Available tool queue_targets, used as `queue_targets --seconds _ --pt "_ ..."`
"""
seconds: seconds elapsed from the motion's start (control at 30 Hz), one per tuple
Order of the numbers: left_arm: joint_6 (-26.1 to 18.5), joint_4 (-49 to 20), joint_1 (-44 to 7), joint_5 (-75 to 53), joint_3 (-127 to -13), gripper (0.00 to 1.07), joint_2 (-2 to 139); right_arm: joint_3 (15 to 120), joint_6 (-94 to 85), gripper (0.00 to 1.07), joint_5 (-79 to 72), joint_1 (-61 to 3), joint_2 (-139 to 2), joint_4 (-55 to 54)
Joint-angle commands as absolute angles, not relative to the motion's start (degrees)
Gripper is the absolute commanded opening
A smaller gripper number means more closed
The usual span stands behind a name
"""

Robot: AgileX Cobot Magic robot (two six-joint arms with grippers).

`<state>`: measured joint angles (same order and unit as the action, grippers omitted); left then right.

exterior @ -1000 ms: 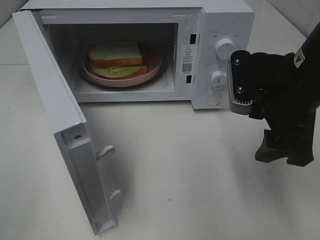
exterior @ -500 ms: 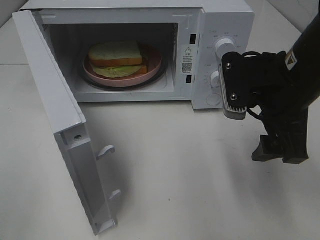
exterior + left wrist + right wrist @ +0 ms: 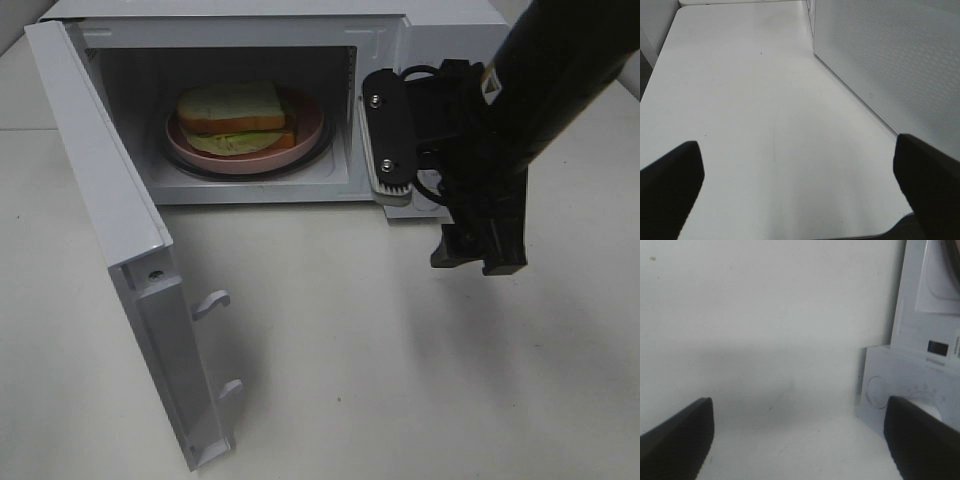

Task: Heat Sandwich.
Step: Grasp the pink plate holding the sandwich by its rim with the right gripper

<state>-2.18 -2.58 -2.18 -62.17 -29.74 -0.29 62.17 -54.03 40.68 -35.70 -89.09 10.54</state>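
— Where is the sandwich on your screen?

— Inside the microwave, lying on the pink plate; the door is swung wide to the left, so I see straight into the cavity.

— And the right pincer?

— Spread wide, with nothing between its fingers; I see only bare desk under it and the microwave's lower front corner close by. From the high camera, that arm hangs in front of the control panel, just right of the cavity opening, well apart from the sandwich.

— The left pincer?

— Also spread wide and holding nothing; it looks over the desk beside the microwave's perforated side wall.
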Motion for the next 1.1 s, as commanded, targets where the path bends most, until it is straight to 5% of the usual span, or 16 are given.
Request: queue_targets --seconds 0.03,1.1 --pt "-2.06 -2.69 -1.89 -61.42 -29.62 0.98 -0.97 64.92 -54.77 0.87 39.65 -36.15 -91.73 10.31" --pt "-2.06 -2.69 -1.89 -61.42 -29.62 0.98 -0.97 88.46 -54.32 0.80 30.94 -38.10 -116.14 7.73"
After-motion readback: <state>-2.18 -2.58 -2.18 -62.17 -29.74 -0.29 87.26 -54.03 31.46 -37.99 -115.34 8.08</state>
